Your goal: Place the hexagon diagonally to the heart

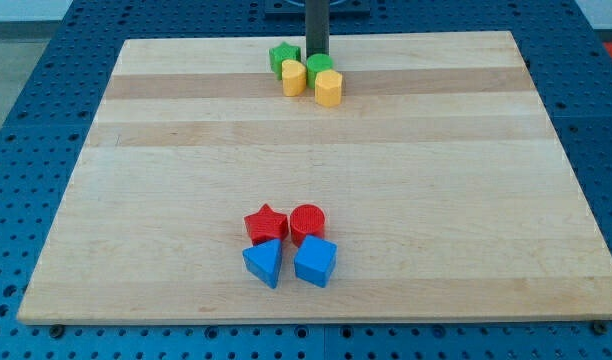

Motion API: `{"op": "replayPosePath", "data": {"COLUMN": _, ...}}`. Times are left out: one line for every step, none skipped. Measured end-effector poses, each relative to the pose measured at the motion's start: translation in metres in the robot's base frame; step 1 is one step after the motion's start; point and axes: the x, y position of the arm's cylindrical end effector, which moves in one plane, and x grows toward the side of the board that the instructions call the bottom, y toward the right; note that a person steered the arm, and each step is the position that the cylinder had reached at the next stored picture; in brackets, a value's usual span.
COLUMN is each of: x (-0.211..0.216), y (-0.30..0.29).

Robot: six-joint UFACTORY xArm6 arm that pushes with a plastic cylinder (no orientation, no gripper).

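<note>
- The one view looks down at a slant from beyond the wooden board's point(316, 150) near edge.
- The whole board fits, with blue perforated table point(26, 90) around it.

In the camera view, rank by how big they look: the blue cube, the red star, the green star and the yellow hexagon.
1. Blue cube, largest.
2. Red star.
3. Yellow hexagon and green star: too alike to rank.
The top pair sit farther from the camera, so true sizes may be closer.
</note>
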Motion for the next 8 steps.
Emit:
{"op": "replayPosePath", "data": {"x": 0.021, "y": 0.005}}
{"op": "replayPosePath", "data": {"x": 0.022, "y": 0.025}}
{"op": "replayPosePath", "data": {"x": 0.024, "y": 0.058}}
{"op": "replayPosePath", "data": {"x": 0.054, "y": 0.069}}
{"op": "replayPosePath", "data": {"x": 0.077, "y": 0.045}}
{"op": "replayPosePath", "data": {"x": 0.095, "y": 0.005}}
{"op": "replayPosePath", "data": {"x": 0.112, "y": -0.021}}
{"op": "replayPosePath", "data": {"x": 0.129, "y": -0.042}}
